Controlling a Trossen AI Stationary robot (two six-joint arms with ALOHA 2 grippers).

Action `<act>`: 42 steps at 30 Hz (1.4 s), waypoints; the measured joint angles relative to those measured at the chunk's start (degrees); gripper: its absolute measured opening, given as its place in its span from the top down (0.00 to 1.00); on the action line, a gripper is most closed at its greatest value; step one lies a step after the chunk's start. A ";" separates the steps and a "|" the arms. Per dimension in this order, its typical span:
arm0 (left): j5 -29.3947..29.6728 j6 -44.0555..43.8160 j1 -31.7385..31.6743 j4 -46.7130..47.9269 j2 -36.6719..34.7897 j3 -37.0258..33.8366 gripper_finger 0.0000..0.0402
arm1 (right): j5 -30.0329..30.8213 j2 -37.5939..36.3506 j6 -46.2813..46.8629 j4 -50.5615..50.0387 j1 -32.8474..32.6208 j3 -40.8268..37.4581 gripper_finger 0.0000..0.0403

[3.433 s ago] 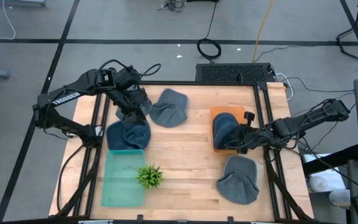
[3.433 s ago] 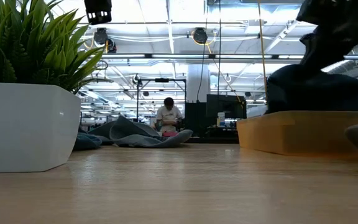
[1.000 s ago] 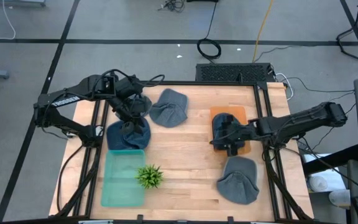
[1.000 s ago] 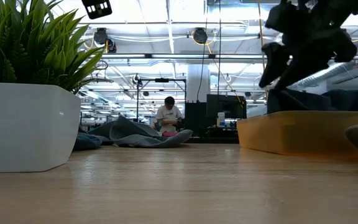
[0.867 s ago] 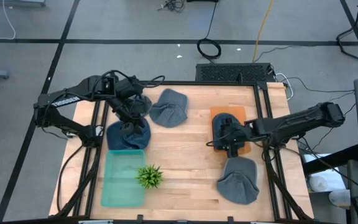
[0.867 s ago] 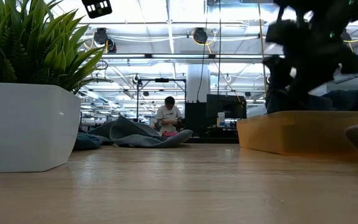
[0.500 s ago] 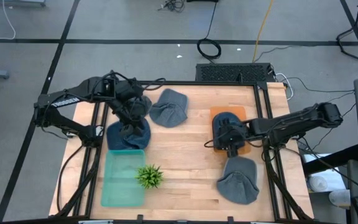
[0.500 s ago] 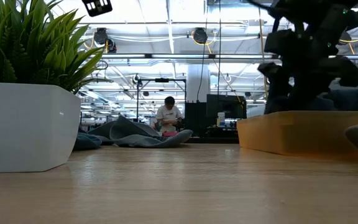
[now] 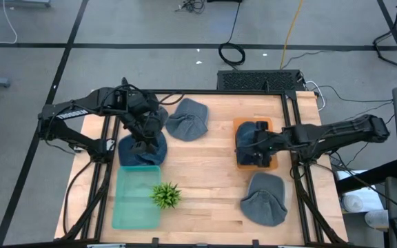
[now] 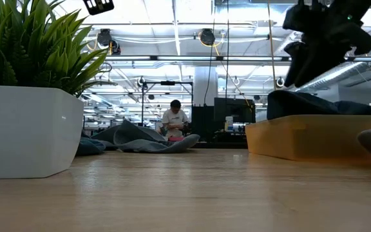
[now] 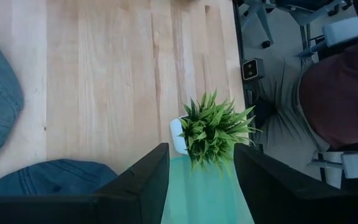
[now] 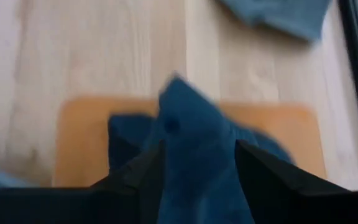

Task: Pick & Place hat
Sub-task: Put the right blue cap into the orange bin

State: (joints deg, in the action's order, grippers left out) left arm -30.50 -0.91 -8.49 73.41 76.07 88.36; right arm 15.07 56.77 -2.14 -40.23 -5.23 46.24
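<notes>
A dark blue hat (image 9: 247, 141) lies crumpled in the orange tray (image 9: 271, 125) at the table's right; it also shows in the low view (image 10: 301, 103). My right gripper (image 9: 259, 146) hangs open just above it (image 10: 301, 71), and the hat (image 12: 191, 137) shows between its spread fingers. Another blue hat (image 9: 133, 153) lies on the table by the teal tray's (image 9: 135, 203) far rim. My left gripper (image 9: 145, 140) hovers open above that hat (image 11: 55, 177).
Two grey-blue hats lie flat on the wood, one near the far edge (image 9: 187, 118) and one near the right front corner (image 9: 264, 198). A potted plant (image 9: 165, 195) stands beside the teal tray. Bare wood (image 9: 198, 165) lies in the middle.
My right gripper, low over the hat in the orange tray a second ago, has risen clear of it and shifted slightly toward the far edge. The hat now lies flatter in the tray. My left gripper has crept a little toward the near edge over the blue hat.
</notes>
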 joint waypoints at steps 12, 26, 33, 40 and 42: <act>0.57 0.14 0.00 -0.05 0.00 0.00 0.54 | 8.81 0.14 -0.57 7.81 0.68 -0.02 0.83; 0.61 -0.73 -0.02 -0.18 -0.02 0.00 0.54 | -1.36 9.53 -1.55 5.19 1.10 -0.02 1.00; 0.61 -0.61 -0.04 -0.32 0.00 0.00 0.54 | -3.82 13.44 0.49 4.76 1.87 -0.31 1.00; 0.63 -0.50 0.00 -0.61 -0.01 0.00 0.54 | -13.66 17.38 -3.58 5.34 3.08 -1.97 1.00; 0.63 -0.48 0.00 -0.61 0.00 0.00 0.54 | -11.66 16.76 -3.30 5.83 3.01 -1.97 1.00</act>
State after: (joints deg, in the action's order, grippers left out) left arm -29.87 -1.39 -8.49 72.79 76.07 88.36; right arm 3.41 73.54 -5.44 -34.40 -2.22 44.27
